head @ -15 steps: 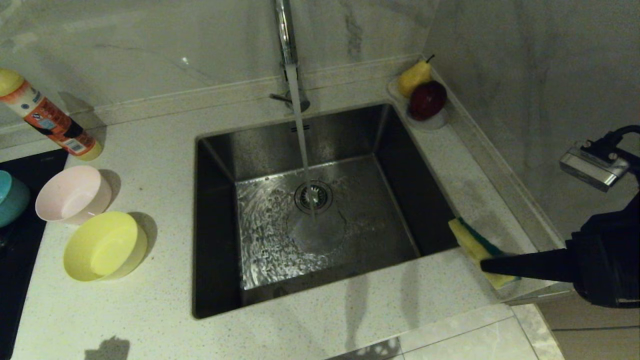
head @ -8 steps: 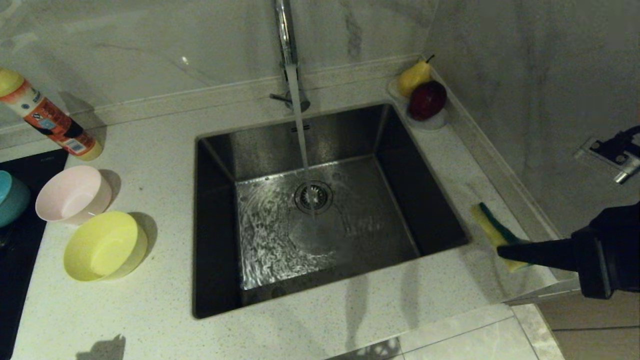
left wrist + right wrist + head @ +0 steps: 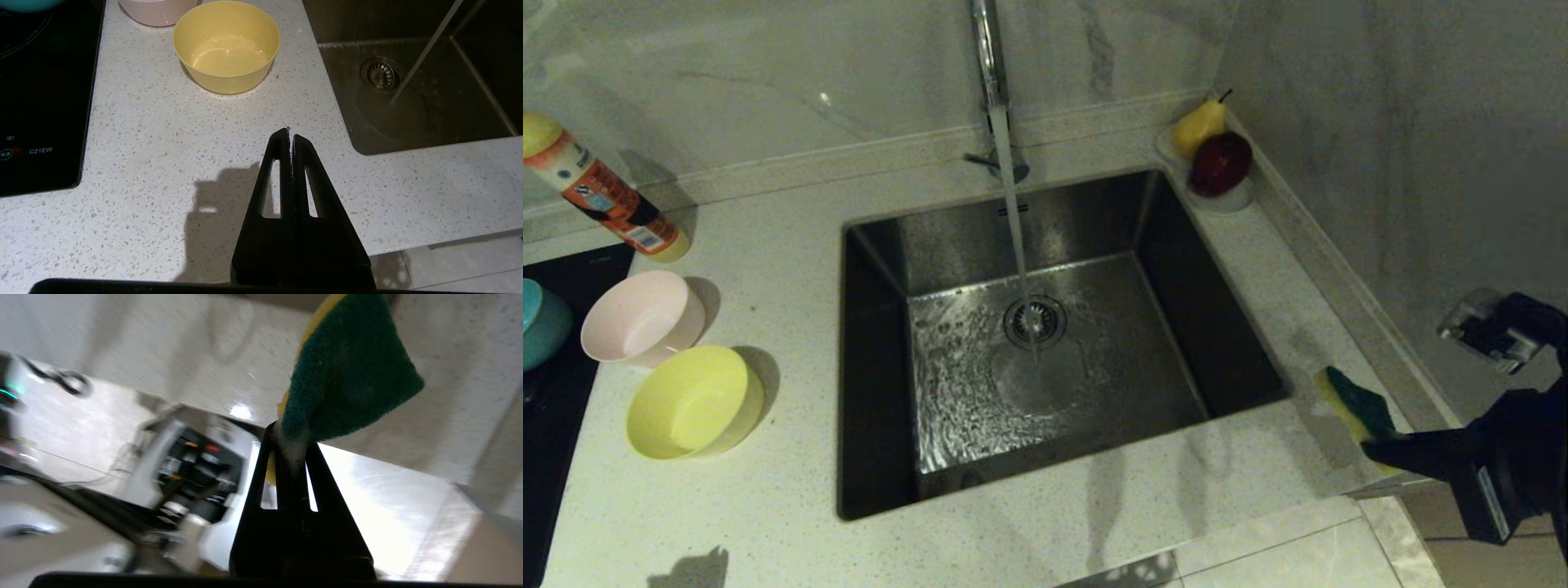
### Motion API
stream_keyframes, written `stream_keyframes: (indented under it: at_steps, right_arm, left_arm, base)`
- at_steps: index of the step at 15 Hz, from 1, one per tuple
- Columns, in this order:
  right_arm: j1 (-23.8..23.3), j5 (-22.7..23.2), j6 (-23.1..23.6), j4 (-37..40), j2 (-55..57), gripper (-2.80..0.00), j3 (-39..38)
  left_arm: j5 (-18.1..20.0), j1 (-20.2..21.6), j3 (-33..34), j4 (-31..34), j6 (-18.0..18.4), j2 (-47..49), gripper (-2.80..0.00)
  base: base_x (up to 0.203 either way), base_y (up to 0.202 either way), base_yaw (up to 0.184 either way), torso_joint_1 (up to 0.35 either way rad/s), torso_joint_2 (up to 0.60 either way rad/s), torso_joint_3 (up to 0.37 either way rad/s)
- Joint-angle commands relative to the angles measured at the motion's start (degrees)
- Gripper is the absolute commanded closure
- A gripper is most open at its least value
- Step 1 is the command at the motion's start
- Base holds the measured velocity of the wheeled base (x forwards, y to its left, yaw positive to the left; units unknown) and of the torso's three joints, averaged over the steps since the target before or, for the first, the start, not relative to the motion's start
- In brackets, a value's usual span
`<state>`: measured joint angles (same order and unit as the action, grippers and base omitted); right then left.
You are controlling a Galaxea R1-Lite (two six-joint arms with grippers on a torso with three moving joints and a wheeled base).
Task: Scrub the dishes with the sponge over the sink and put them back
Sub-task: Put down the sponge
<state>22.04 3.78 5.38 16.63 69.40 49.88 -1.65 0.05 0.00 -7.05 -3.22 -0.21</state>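
My right end effector (image 3: 1376,447) is clamped on 1 corner of the sponge (image 3: 1356,402), held above the counter (image 3: 1094,506) right of the sink (image 3: 1045,359). I judge the corner grip marginal: move slowly and keep the dark green face outward over its yellow foam. Left end effector (image 3: 290,136) is closed, empty, parked.

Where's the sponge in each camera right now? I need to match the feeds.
Head view: sponge far right, pinched by the right claw over the counter beside the sink.
Left wrist view: not in it.
Right wrist view: sponge at upper centre, clamped at the claw tips.
Shared landmark: the right claw gripping it.
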Motion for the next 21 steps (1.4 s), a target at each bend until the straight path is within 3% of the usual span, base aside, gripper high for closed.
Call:
stream_keyframes:
  at_steps: [1, 5, 9, 13, 17, 21]
  right_arm:
    - [-0.85, -0.13, 2.89, -0.19, -0.74, 0.0, -2.02]
    - [-3.6, -0.28, 10.34, -3.42, -0.41, 0.0, -6.03]
    - [-5.79, -2.97, 16.63, -15.03, 0.0, 0.0, -15.13]
    - [-5.86, -5.31, 17.83, -19.13, 1.6, 0.0, -16.4]
    - [-9.25, -4.77, 20.46, -28.31, 7.65, 0.0, -18.73]
    - [-10.57, -4.7, 22.44, -32.72, 11.87, 0.0, -17.71]
  left_arm:
    - [-0.02, 0.04, 2.29, -0.07, -0.03, 0.12, 0.0]
    - [-0.02, 0.04, 2.29, -0.07, -0.03, 0.12, 0.0]
    - [-0.02, 0.04, 2.29, -0.07, -0.03, 0.12, 0.0]
    - [-0.02, 0.04, 2.29, -0.07, -0.03, 0.12, 0.0]
    - [-0.02, 0.03, 2.29, -0.07, -0.03, 0.12, 0.0]
    - [-0.02, 0.04, 2.29, -0.07, -0.03, 0.12, 0.0]
  base:
    - [0.0, 0.0, 0.0, 0.0, 0.0, 0.0]
    - [0.0, 0.0, 0.0, 0.0, 0.0, 0.0]
    - [0.0, 0.0, 0.0, 0.0, 0.0, 0.0]
    - [0.0, 0.0, 0.0, 0.0, 0.0, 0.0]
    - [0.0, 0.0, 0.0, 0.0, 0.0, 0.0]
    - [0.0, 0.0, 0.0, 0.0, 0.0, 0.0]
